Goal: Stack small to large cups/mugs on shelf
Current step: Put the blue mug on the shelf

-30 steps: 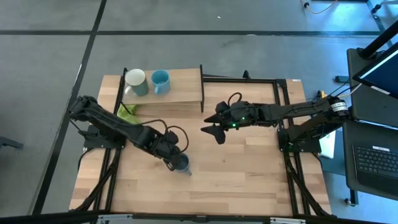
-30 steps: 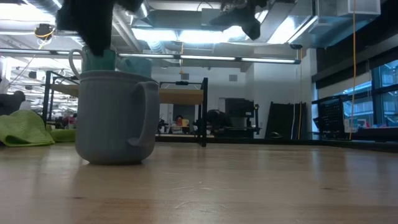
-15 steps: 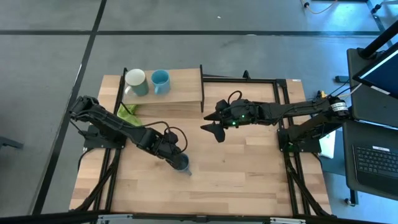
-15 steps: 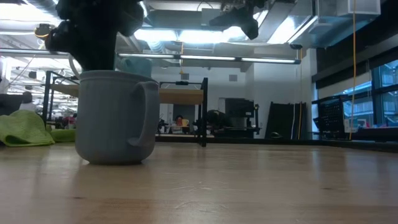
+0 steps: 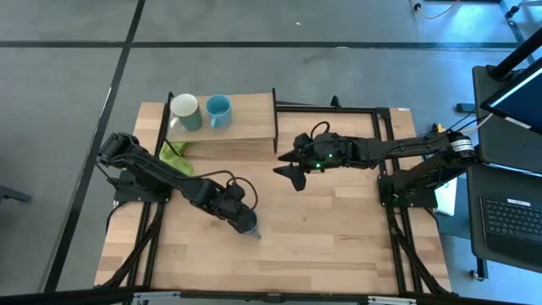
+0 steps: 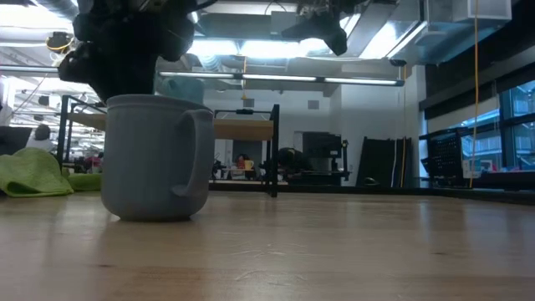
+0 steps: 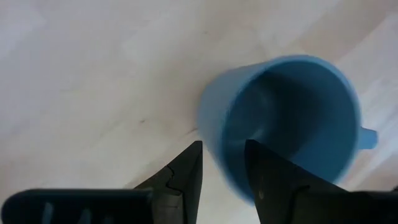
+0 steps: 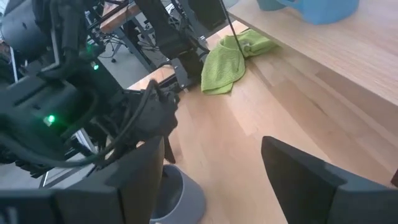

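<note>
left end effector point(image 7: 222, 163) straddles dark grey-blue mug point(image 7: 283, 124) rim, fingers apart

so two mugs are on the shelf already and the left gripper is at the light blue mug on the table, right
Not quite. The mug at the left gripper on the table is dark grey-blue; the high view shows the light blue mug already on the shelf beside the green one.

Left gripper point(image 5: 242, 213) directly over mug point(image 7: 286, 124) on tabletop point(image 5: 339, 237); mug wall sits btwn its two fingers point(image 7: 186, 177), one inside the rim, one outside. Right gripper point(image 5: 286, 172) hangs apart, above tabletop, fingers spread, just off shelf point(image 5: 250, 119) end. Two more mugs point(image 5: 185, 111) point(image 5: 218, 110) side by side on shelf. Cloth point(image 5: 174, 153) beside shelf's front edge.
</note>
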Controlling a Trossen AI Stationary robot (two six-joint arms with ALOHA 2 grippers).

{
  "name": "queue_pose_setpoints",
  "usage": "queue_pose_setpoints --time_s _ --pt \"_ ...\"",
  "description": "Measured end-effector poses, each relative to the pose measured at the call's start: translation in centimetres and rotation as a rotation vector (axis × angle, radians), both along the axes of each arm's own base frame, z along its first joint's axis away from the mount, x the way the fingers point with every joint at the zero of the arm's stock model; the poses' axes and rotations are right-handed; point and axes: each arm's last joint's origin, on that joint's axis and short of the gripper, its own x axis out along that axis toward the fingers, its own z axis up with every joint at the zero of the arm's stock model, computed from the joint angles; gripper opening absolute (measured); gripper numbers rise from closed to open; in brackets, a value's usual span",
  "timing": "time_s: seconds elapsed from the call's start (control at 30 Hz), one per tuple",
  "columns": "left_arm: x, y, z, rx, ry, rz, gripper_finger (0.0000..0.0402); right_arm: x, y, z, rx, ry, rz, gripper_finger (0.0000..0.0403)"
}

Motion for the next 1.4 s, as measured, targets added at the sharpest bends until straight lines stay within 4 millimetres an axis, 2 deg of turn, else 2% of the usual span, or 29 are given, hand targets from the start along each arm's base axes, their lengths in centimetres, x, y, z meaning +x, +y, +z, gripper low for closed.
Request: queue_pose_setpoints --time_s 0.13,0.33,0.47,0.7,0.93,1.03,1.17,1.27,1.4 --pt "0.5 -0.5 -0.8 0.007 0.005 -0.033 0.0114 0.0 0.0 -0.1 0.015 0.009 -0.006 0.0272" --pt "0.5 -0.5 -0.8 0.033 0.0 -0.079 0.0105 -0.2 0.0 -0.4 0.022 0.043 -0.011 0.0272" --pt "0.5 -0.5 -0.8 0.044 -0.001 -0.11 0.0081 -0.2 0.0 -0.4 0.023 0.045 -0.011 0.0272" --pt "0.5 -0.4 -0.8 0.067 0.001 -0.167 0.0012 -0.2 0.0 -0.4 0.044 0.045 -0.021 0.0272" --pt "1.0 0.1 -0.2 0.13 -0.011 -0.311 0.0005 -0.3 0.0 -0.7 0.069 0.076 -0.034 0.0272" --pt "1.7 0.6 1.9 0.165 -0.014 -0.386 0.0005 -0.6 0.1 -1.1 0.073 0.124 -0.062 0.0272" --pt "2.5 2.0 7.1 0.293 -0.009 -0.484 0.0003 -0.8 0.4 -1.5 0.046 0.17 -0.099 0.0272" --pt "2.5 3.8 10.9 0.38 0.006 -0.55 0.0003 -0.8 0.7 -1.5 0.053 0.167 -0.1 0.0272" --pt "2.2 7.1 14.5 0.493 0.035 -0.655 0.0002 -0.9 1.2 -1.5 0.04 0.161 -0.139 0.0272"
